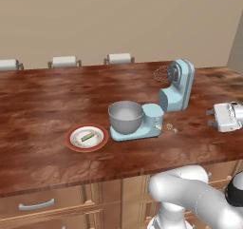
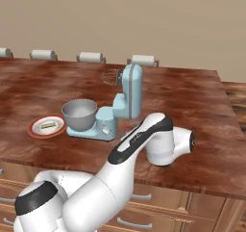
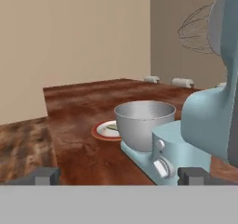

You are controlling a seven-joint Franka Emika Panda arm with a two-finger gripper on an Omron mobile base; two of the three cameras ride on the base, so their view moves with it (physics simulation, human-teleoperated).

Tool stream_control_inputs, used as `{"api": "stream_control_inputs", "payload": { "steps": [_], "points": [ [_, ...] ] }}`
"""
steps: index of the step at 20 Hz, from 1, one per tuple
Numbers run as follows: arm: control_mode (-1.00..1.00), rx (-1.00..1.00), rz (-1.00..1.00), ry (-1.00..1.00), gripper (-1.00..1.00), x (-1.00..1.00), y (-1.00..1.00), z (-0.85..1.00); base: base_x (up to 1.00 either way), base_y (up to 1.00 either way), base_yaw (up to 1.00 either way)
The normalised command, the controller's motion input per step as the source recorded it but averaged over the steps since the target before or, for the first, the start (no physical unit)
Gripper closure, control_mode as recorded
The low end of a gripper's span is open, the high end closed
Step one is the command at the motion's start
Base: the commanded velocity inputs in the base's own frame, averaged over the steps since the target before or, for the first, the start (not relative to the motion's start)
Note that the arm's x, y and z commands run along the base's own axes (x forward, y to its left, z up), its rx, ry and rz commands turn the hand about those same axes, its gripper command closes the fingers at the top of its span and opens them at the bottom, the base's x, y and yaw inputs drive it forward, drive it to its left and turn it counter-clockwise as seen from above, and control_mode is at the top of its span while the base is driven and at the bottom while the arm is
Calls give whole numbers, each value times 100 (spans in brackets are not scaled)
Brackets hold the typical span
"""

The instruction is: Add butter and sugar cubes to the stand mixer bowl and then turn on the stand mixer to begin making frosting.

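One long wooden tabletop carries everything we need, with pale chairs tucked along its far edge and a beige wall behind. On it stands the stand mixer, its head tilted up and the whisk lifted clear, so the stand mixer bowl on the base lies open from above. At nine o'clock of the bowl sits the red-rimmed plate, and on it the butter, a small stick whose long axis runs roughly from eight to two o'clock in the left base view. Two sugar cubes lie on the wood just beside the base, at its three o'clock. Our gripper hangs low on the knob side of the mixer, its fingers spread wide with nothing between them. From there the butter lies beyond the bowl, half hidden behind it, so we judge the cubes the nearer pick.
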Motion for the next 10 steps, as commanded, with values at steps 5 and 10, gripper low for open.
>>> {"api": "stream_control_inputs", "payload": {
  "steps": [5,10],
  "points": [
    [-100,-15,0,-14,-100,1,10,-35,0,0,0],
    [-100,-5,0,-1,-100,18,7,-39,0,0,0]
  ]
}}
